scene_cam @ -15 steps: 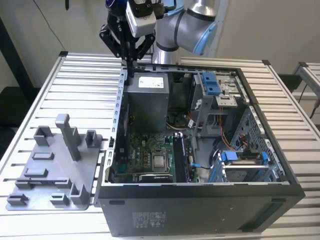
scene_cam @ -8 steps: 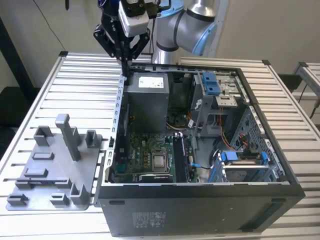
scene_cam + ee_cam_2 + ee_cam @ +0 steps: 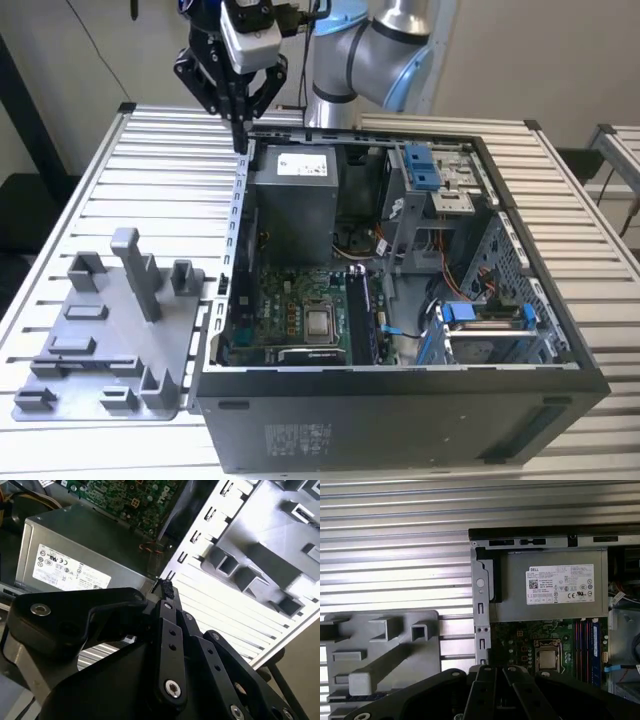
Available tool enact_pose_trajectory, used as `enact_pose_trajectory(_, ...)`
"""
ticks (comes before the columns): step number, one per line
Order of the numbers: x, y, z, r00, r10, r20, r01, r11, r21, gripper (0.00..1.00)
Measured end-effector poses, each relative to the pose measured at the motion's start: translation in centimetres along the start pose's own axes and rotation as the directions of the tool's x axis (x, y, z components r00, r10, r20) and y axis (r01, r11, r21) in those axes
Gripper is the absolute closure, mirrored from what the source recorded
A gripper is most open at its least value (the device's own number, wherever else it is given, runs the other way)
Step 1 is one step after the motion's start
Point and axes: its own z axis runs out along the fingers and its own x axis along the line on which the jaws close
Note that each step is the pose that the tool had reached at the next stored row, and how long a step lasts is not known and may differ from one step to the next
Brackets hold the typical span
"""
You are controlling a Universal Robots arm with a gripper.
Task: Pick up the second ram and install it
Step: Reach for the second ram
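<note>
Currently gripper (image 3: 240,140) clenched on nothing, above case (image 3: 400,420) back corner. Second ram (image 3: 85,359) lies in grey tray (image 3: 105,325), long axis across the exterior view's left-right.

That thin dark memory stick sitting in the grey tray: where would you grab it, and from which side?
Likely from straight above, pinching its two flat faces near mid-length. The memory stick seems to stand on edge in a slot of the grey tray, so its thin upper edge is the part left free.
</note>
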Motion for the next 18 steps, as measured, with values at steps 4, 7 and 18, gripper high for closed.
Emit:
enact_pose_trajectory(4,0.75,-0.05,-0.01,1.0,0.0,-0.001,0.0,1.0,0.0,0.89)
enact_pose_trajectory(7,1.42,-0.1,-0.03,1.0,0.0,-0.0017,0.0,1.0,0.0001,0.89)
enact_pose_trajectory(18,5.29,-0.38,-0.11,1.0,0.0,-0.0027,0.0,1.0,0.0002,0.89)
